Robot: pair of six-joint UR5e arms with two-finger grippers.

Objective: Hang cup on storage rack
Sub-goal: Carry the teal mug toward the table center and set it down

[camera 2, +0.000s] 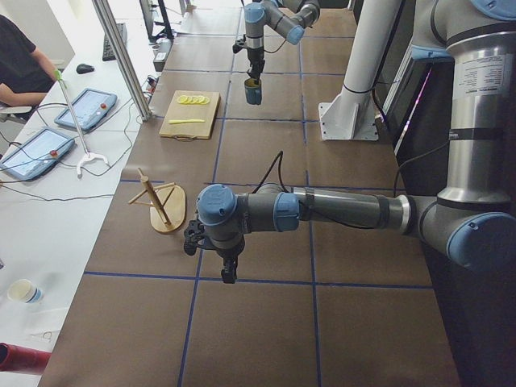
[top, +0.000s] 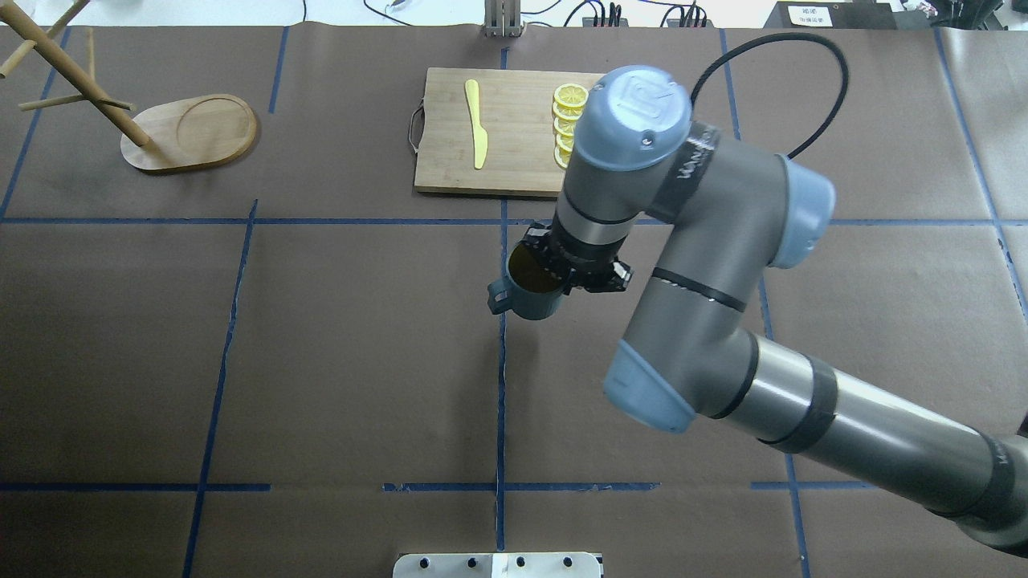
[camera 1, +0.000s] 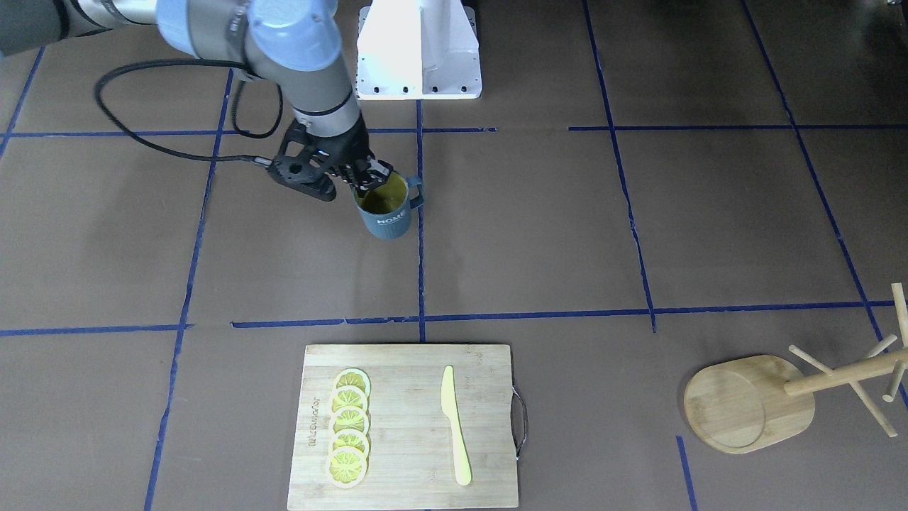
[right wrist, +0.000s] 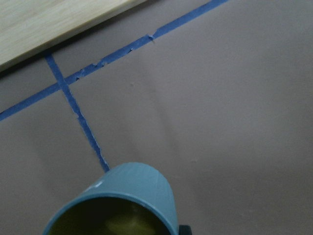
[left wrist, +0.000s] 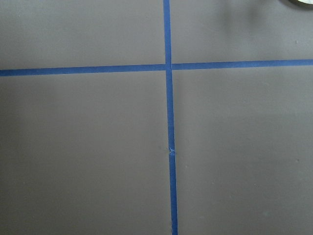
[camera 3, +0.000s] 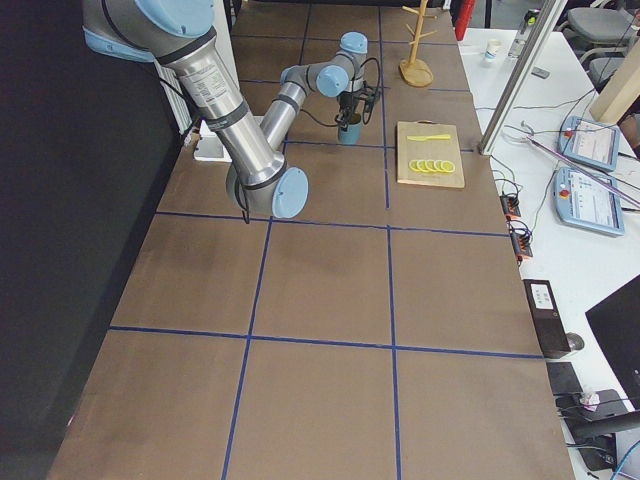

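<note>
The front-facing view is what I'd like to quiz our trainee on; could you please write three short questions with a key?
1. True or false: the right gripper holds the smooth blue-grey mug by its rim.
2. What lies beside the lemon slices on the rectangular wooden cutting board? A) a yellow knife B) a metal spoon C) a red fork
3. How many mugs hang on the light wooden mug tree?
Key: 1 true; 2 A; 3 zero.
</note>
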